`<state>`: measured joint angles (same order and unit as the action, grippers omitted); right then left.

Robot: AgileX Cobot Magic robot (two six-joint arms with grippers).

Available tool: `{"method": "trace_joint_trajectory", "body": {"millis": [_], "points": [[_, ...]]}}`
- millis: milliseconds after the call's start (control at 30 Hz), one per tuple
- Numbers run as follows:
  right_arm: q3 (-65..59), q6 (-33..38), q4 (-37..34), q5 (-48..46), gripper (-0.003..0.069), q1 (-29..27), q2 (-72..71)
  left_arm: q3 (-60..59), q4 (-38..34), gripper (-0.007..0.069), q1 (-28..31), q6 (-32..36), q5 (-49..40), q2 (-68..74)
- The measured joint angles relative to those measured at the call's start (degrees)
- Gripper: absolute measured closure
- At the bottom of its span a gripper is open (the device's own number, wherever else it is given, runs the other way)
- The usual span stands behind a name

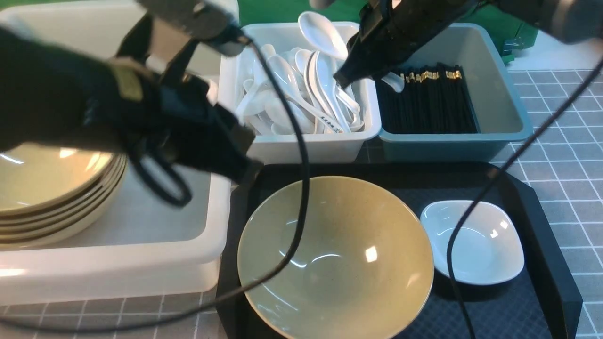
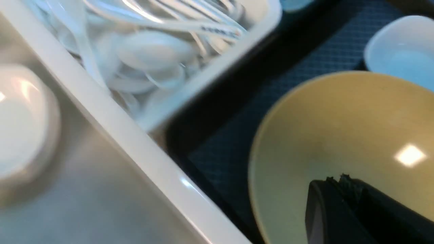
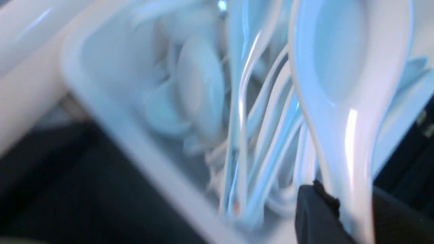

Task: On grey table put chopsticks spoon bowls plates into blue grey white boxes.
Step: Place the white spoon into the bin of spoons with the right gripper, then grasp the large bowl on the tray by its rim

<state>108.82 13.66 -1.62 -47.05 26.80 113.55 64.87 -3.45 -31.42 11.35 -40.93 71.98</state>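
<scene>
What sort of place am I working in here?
Likely a staged dish-sorting bench rather than a kitchen: grid-lined grey table, a white bin of spoons, a blue-grey bin of chopsticks, green backdrop behind.

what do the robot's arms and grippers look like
Both arms are matte black. The left arm has a grey segment, a small gold label and a thick black cable looping off it. The left gripper ends in black wedge fingers with jagged tips. The right gripper tapers to a black point; another black cable trails from the right arm.
</scene>
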Motion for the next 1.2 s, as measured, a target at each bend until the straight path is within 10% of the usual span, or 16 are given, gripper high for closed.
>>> {"method": "trace_joint_trajectory", "body": {"millis": [433,800,1200], "points": [[7.3,-6.4,-4.6,19.0,0.0466,-2.5,14.7,1.6,-4.4,0.0636,10.4,2.0,-0.5,7.2],[12.3,-8.8,-4.7,8.9,0.0058,-2.5,15.4,1.6,-7.0,0.0636,10.5,4.9,-1.6,7.2],[16.2,1.3,-4.5,-23.5,0.0314,-2.5,4.9,1.7,-16.1,0.0636,10.5,6.9,-9.4,7.2]]}}
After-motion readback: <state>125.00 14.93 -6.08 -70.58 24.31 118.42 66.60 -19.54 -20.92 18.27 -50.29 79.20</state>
